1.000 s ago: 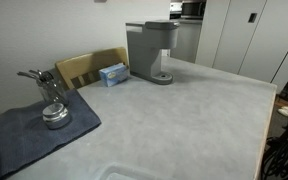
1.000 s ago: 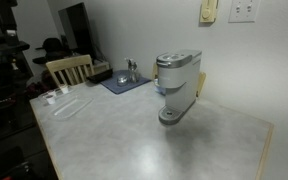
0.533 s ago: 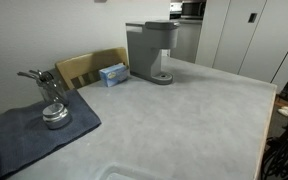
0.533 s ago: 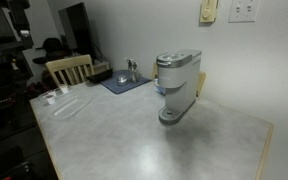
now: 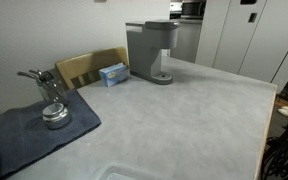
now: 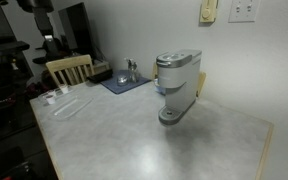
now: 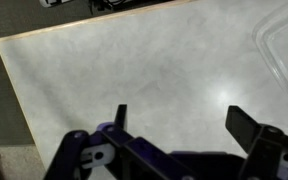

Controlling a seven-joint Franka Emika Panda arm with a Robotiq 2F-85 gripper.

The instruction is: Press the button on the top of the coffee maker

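Exterior view: coffee maker (image 5: 152,50) stands upright at the far side of the counter (image 5: 184,120), brew head hanging over its round drip tray. Blue box (image 5: 113,73) just beside it, in front of a wooden chair (image 5: 87,66) back. Chrome gadget (image 5: 50,103) sits on a dark cloth (image 5: 24,140) at the near corner, well apart from the machine.

Exterior view, other angle: coffee maker (image 6: 176,85) on the counter's wall side, top in plain view. Dark piece of the arm (image 6: 39,8) at the top-left edge, well apart from the machine; can't make out the jaws here. Clear tray (image 6: 69,105) lies flat on the counter near the chair.

Wrist view: gripper (image 7: 180,112) jaws spread wide, holding nothing, bare counter below. Clear tray (image 7: 284,50) edge shows at the upper right.
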